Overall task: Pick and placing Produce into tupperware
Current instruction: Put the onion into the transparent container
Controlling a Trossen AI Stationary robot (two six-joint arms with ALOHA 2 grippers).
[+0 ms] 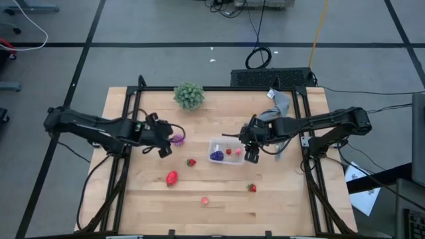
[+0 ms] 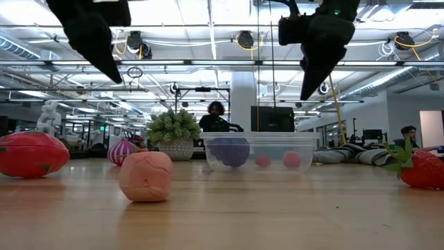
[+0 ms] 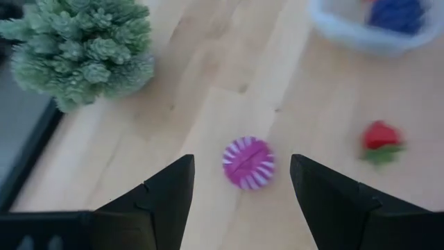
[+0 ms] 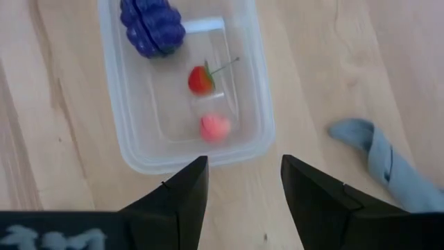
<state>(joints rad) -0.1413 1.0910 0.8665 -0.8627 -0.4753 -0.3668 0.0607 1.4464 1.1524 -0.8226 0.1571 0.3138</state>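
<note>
Two robot arms work a wooden table point(image 1: 279, 206) at mid-sort. The clear tupperware point(image 1: 226, 161) near the table's centre holds three pieces: a dark purple grape cluster point(image 4: 152, 28), a small red fruit with a stem point(image 4: 201, 80) and a pink piece point(image 4: 215, 127).

The left pincer point(image 1: 163, 151) hangs above the striped magenta onion point(image 3: 248, 162), its fingers parted and empty, with the onion lying on the table between them in the wrist view. The right pincer point(image 1: 252, 157) hovers at the container's near end, fingers likewise apart and holding nothing.

The step in hand appears to be the left arm's pickup of the onion, while the right arm looks to be idling over the container. The next move calls for a straight descent that keeps the onion centred, then a close on its striped sides before carrying it to the container.

Loose on the table are a large red strawberry point(image 1: 172, 177), a smaller one point(image 1: 191, 161) just left of the container, another point(image 1: 252, 188) nearer the front, and a pink piece point(image 1: 204, 200). A green bushy plant point(image 1: 188, 95) and a grey cloth point(image 1: 282, 105) sit at the far edge; how high the left fingers ride above the onion is hard to judge.
</note>
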